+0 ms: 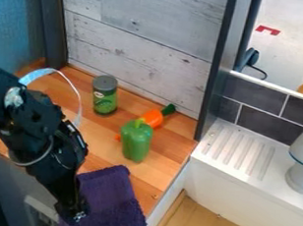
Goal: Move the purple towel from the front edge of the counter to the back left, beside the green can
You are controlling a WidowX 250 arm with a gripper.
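The black gripper [74, 215] hangs at the lower left, its tip over the left side of a folded purple cloth [112, 200]. The cloth lies at the counter's front edge and droops past it. Behind the cloth a green bell pepper [137, 142] stands upright on the wooden counter. An orange carrot [153, 118] with a dark green top lies behind the pepper, partly hidden by it. To their left stands a green can [105, 95] with a grey lid. How the gripper's tips stand cannot be made out.
Grey wood panelling [139, 50] closes the counter's back, with a dark post [218, 66] at its right end. Right of that is a white ridged drainboard [240, 151] carrying a white object [302, 166]. A blue panel [16, 23] stands at the upper left.
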